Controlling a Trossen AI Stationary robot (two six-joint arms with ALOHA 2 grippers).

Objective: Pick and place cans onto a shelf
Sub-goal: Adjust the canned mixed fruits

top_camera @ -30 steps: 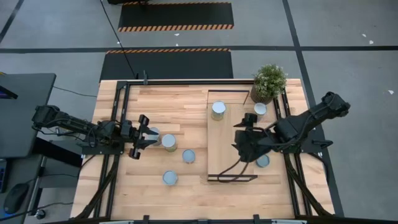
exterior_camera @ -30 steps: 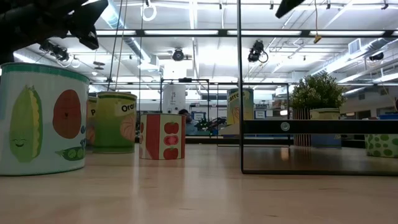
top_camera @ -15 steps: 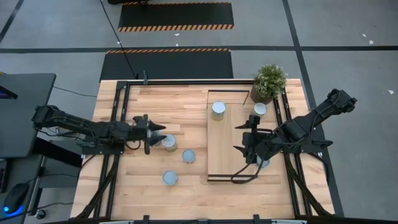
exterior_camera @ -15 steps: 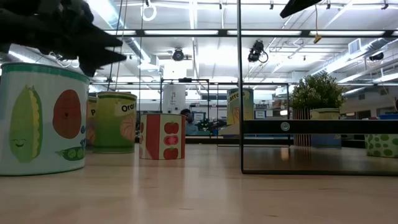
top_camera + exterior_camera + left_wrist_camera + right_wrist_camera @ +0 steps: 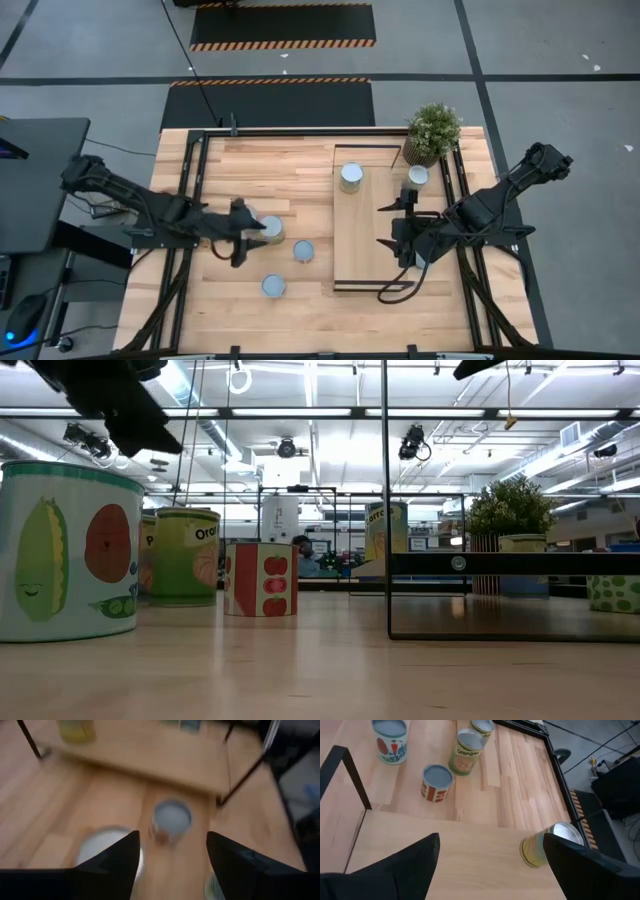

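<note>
Four cans stand on the table left of the shelf (image 5: 368, 225): two (image 5: 271, 229) next to my left gripper (image 5: 250, 232), one (image 5: 303, 250) nearer the shelf, one (image 5: 272, 287) toward the near edge. My left gripper (image 5: 172, 865) is open and slants down above them, with nothing between its fingers. In its wrist view one can (image 5: 171, 817) shows ahead and another (image 5: 105, 851) lies under one finger. A can (image 5: 351, 177) stands on the shelf's far end. My right gripper (image 5: 390, 226) hangs open over the shelf board (image 5: 470, 845).
A potted plant (image 5: 432, 133) stands at the far right corner with a can (image 5: 418, 176) beside it. Black frame rails run along both table sides (image 5: 188, 190). In the low view the near can (image 5: 65, 550) fills the left and the shelf's black leg (image 5: 386, 510) stands mid-picture.
My left gripper has turned and come down lower beside the cans. My right gripper has drifted a little toward the near edge above the shelf. No can has moved.
</note>
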